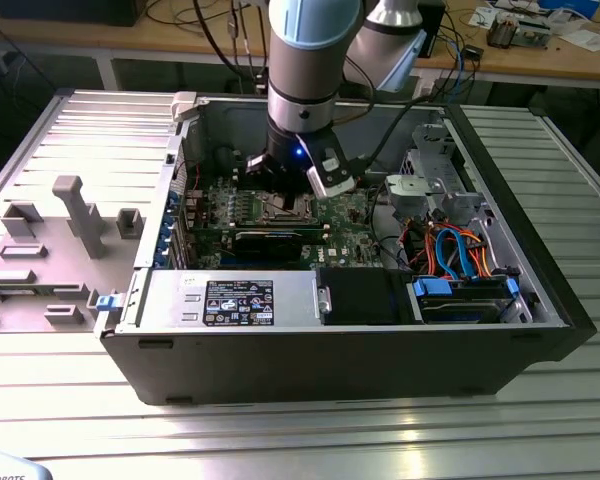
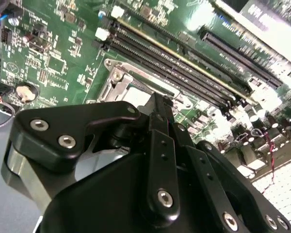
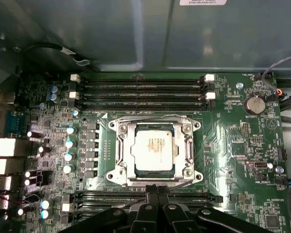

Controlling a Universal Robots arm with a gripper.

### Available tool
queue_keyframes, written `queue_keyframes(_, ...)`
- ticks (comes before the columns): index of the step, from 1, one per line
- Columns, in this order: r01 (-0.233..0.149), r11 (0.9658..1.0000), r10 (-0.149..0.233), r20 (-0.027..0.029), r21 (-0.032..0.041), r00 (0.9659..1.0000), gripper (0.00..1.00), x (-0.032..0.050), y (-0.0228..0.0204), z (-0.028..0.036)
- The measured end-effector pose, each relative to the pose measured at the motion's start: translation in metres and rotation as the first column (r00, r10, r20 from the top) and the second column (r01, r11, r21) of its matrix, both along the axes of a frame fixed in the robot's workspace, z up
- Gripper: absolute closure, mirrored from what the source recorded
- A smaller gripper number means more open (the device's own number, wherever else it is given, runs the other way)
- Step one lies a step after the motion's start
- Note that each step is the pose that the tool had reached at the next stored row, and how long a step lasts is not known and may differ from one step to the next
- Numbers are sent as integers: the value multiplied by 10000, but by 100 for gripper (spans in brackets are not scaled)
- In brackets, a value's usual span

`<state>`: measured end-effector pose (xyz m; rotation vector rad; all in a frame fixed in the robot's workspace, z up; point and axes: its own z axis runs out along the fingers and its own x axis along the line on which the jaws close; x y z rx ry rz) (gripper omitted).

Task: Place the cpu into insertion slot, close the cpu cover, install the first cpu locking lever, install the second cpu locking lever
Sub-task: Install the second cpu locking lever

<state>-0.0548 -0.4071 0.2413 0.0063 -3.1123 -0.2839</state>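
The cpu (image 3: 154,149), a silvery square chip, lies flat in the insertion slot (image 3: 111,175) on the green board. The cpu cover (image 3: 183,145), a metal frame with a cut-out middle, lies down around the chip. A thin wire lever (image 3: 145,117) runs along one side of the socket. My gripper (image 3: 156,188) hangs just off the socket's edge by the memory slots, fingers pressed together with nothing between them. In the second wrist view the gripper (image 2: 158,100) points down at the socket's rim (image 2: 128,80). In the exterior view the arm (image 1: 300,90) stands over the socket (image 1: 280,208).
The board sits inside an open computer case (image 1: 540,250). Memory slots (image 3: 140,90) flank the socket on two sides. A long black card (image 1: 270,240), a power supply (image 1: 230,298) and a drive cage with blue cables (image 1: 460,262) lie nearby. A grey fixture (image 1: 75,215) stands at the exterior view's left.
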Motion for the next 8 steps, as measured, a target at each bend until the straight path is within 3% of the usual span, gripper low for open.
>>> queue_keyframes(4, -2, 9998, 2, -1, 180, 10000, 89, -31, -21, -4)
queue_keyframes(8, -19, 9996, 19, 0, 287, 10000, 89, -79, -58, -11)
